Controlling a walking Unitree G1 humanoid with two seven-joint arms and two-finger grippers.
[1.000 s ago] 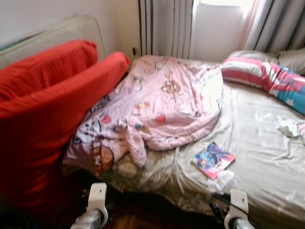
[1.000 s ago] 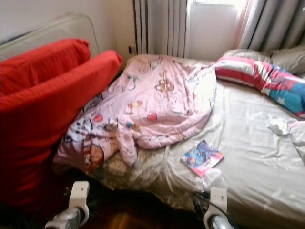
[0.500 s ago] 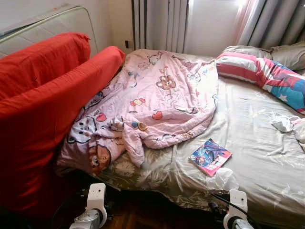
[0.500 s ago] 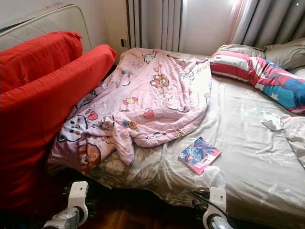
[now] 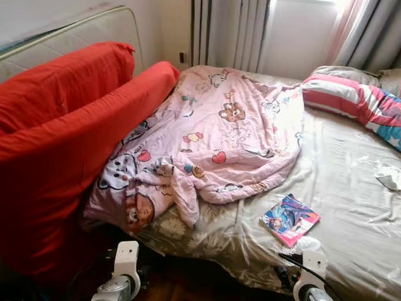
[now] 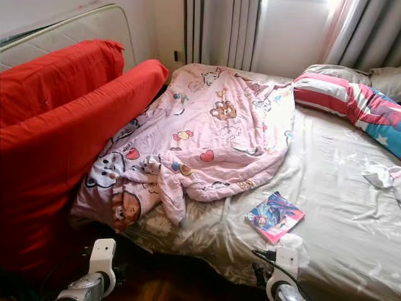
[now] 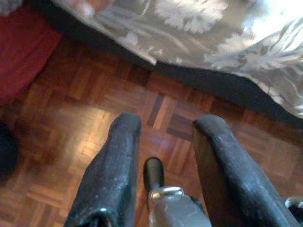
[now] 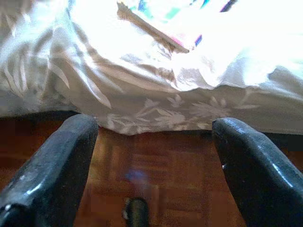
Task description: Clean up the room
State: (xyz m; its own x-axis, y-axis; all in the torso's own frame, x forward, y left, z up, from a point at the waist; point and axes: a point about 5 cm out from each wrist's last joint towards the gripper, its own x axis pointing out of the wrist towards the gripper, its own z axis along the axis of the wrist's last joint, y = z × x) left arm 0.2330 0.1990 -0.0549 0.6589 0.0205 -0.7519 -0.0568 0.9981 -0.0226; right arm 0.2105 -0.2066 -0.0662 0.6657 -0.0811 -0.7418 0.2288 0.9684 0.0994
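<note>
No legible text, even on the book [image 5: 290, 219] cover.

I'm in a home bedroom: unmade bed with beige leaf-print sheet [image 5: 351, 188], crumpled pink cartoon-print quilt [image 5: 213, 144], striped pink, white and blue pillow [image 6: 351, 100]. Grey curtains [image 5: 232, 31] hang at a bright window behind the bed. Red fabric-covered mattress [image 5: 56, 157] leans beside it. Brown wood parquet floor [image 7: 71, 118] lies beyond my left fingers, bed edge just past it.
</note>
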